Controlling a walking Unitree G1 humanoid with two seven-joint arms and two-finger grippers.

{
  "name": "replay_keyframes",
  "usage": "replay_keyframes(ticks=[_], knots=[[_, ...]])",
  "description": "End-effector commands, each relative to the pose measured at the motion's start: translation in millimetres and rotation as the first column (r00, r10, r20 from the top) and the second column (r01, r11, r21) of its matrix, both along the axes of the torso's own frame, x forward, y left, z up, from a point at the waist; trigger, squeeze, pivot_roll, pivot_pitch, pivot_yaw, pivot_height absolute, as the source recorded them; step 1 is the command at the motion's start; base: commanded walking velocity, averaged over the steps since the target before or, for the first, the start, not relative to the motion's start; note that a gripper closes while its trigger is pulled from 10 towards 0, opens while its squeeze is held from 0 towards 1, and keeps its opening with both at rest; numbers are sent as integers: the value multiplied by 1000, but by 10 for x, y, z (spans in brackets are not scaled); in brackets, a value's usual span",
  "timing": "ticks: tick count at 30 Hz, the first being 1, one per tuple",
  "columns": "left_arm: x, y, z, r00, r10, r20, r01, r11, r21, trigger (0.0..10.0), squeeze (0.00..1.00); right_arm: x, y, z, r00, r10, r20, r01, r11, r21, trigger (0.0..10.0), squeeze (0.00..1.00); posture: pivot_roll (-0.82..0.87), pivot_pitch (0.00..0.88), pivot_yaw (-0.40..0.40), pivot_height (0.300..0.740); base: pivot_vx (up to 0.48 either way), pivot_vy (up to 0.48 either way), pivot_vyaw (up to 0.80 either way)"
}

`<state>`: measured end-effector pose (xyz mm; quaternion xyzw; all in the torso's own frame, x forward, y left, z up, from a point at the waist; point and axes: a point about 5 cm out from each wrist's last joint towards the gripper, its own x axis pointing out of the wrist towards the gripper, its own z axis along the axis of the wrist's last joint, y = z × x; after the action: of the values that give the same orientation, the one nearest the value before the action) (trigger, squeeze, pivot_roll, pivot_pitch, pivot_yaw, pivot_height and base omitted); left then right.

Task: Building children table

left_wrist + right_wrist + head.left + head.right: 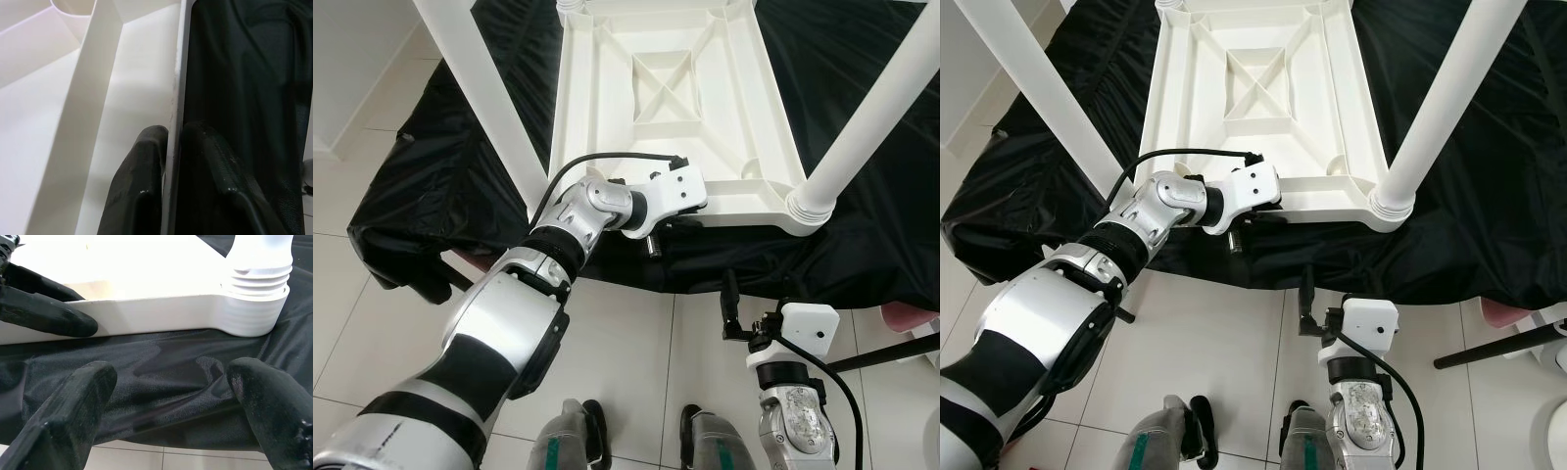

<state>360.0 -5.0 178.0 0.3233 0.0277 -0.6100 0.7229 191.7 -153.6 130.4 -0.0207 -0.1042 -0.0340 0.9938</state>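
Your biggest worry is the upside-down children table itself. It lies top-down on a black cloth draped over some low support, and its near rim sits right along the cloth's near edge, above the tiled floor. That fabric looks slick and loose, so any sideways tug on the near rim could slide the whole thing toward you and off.

Next, the legs. The leg at the near right corner of that table stands up in its ribbed socket, and another leg rises at the near left corner. I'd guess they're only as secure as their threads, so a jolt could tip one loose.

Your left hand is clenched on the near rim, one finger inside and one outside. Pinch that thin and it may slip.

Your right hand hangs released below the near rim, fingers spread, holding nothing.
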Motion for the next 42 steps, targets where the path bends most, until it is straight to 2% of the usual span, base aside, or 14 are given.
replay_keyframes(ticks=[1,4,5,10,11,12,15,18,21,25,32,40,42], knots=[[-320,42,-468,914,-248,-322,309,939,151,10000,0,-4,1,-61,999,2,-34,-3,1000,-5,10000,0,-131,202,128,740,0,0,0],[-366,11,-514,904,-269,-331,332,931,150,10000,0,1,-8,-59,999,3,-35,-3,1000,-8,10000,0,-130,203,128,740,0,0,0],[-382,6,-534,900,-275,-338,341,928,153,0,0,4,-10,-60,999,2,-35,-3,1000,-9,10000,0,-132,201,126,740,0,0,0],[-411,15,-572,892,-294,-344,368,913,175,0,0,11,-13,-57,999,2,-34,-3,1000,-11,10000,0,-133,200,127,740,0,0,0],[-425,22,-604,892,-299,-340,380,902,203,10000,0,15,-15,-53,999,2,-33,-2,1000,-12,10000,0,-133,198,129,740,0,0,0],[-442,30,-636,891,-307,-335,394,889,232,10000,0,22,-19,-50,1000,2,-31,-2,1000,-13,10000,0,-133,194,131,740,0,0,0],[-457,35,-663,889,-315,-332,406,878,255,10000,0,26,-21,-47,1000,2,-29,-2,1000,-14,10000,0,-133,194,131,740,0,0,0],[-512,58,-746,875,-344,-341,448,842,300,10000,0,37,-32,-42,1000,-2,-24,1,1000,-10,10000,0,-137,185,136,740,0,0,0],[-526,68,-767,871,-352,-343,458,833,310,10000,0,39,-36,-40,1000,-5,-23,4,1000,-7,10000,0,-137,185,137,740,0,0,0],[-619,116,-870,831,-397,-389,527,787,322,10000,0,47,-53,-29,1000,-16,-17,17,1000,9,10000,0,-140,181,143,740,0,0,0],[-653,122,-912,823,-406,-397,540,776,327,10000,0,59,-59,-32,1000,-22,-14,22,1000,21,10000,0,-138,176,148,740,0,0,0],[-646,111,-893,826,-410,-387,538,778,324,10000,0,66,-56,-30,1000,-20,-13,20,999,25,10000,0,-134,176,147,740,0,0,0],[-630,82,-858,833,-405,-378,525,795,306,10000,0,73,-53,-28,1000,-17,-11,17,999,28,10000,0,-130,175,143,740,0,0,0]])
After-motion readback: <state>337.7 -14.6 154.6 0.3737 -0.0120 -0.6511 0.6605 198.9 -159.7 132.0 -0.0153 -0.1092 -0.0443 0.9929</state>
